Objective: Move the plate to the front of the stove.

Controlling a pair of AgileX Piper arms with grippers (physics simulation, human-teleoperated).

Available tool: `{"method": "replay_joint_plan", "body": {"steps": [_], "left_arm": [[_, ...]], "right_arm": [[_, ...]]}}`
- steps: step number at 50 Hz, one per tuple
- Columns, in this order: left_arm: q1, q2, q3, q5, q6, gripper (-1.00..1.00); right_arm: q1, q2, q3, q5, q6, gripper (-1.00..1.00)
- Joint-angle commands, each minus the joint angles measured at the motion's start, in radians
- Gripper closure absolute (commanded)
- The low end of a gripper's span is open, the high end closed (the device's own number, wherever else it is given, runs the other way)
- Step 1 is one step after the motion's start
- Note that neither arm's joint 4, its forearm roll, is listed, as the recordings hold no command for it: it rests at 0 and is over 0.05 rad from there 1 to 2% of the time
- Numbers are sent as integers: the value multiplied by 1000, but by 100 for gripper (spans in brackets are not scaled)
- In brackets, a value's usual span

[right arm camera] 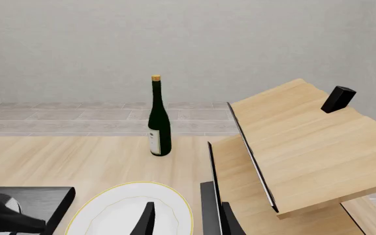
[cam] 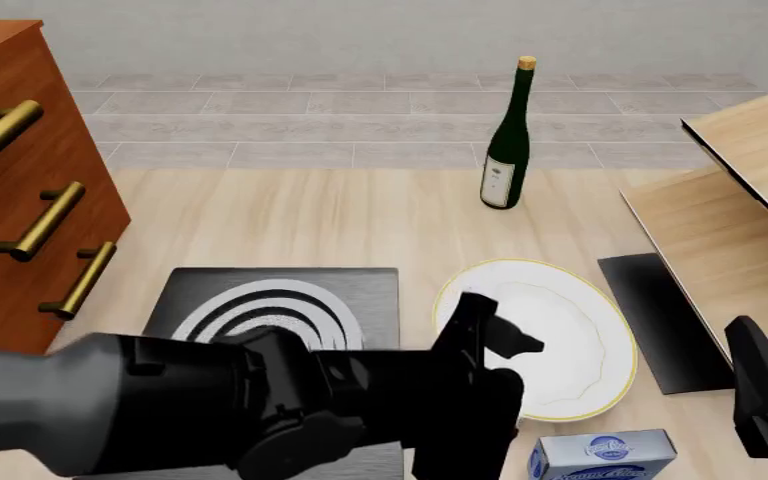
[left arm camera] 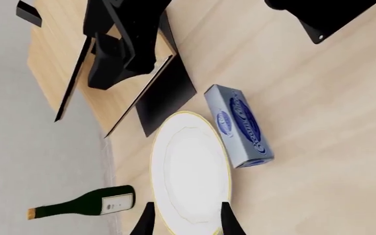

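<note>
Currently the plate [cam: 564, 345] lies flat on the bench [cam: 291, 220], just to the right of the stove [cam: 277, 305] and beside it rather than in front of it. The left claw [cam: 491, 335] reaches across over the plate's near-left rim; in the left wrist view its two fingers [left arm camera: 230, 220] stand spread on either side of the plate's edge, released and gripping nothing, and whether they touch the plate cannot be told. The right claw [right arm camera: 184, 220] sits low at the right side of the bench, its fingers parted and holding nothing. A green bottle [cam: 507, 140] stands upright beyond the plate, well apart from it. A blue box [cam: 604, 455] lies near the plate's front edge. A narrow black mat [cam: 662, 320] lies just right of the plate.
</note>
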State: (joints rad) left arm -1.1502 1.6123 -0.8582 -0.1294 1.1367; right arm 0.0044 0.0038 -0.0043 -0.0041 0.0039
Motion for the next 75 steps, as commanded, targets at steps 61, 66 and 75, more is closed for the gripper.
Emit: {"method": "replay_joint_plan", "body": {"steps": [61,66,75], "left_arm": [[5,138,-6,-81,7,-100],[7,149,-2,-93,8,-100],[20,161,7,-108,16,-100]], "right_arm": [[-1,0,0,0,-1,-100],[-1,0,0,0,-1,-100],[-1,0,0,0,-1,-100]]}}
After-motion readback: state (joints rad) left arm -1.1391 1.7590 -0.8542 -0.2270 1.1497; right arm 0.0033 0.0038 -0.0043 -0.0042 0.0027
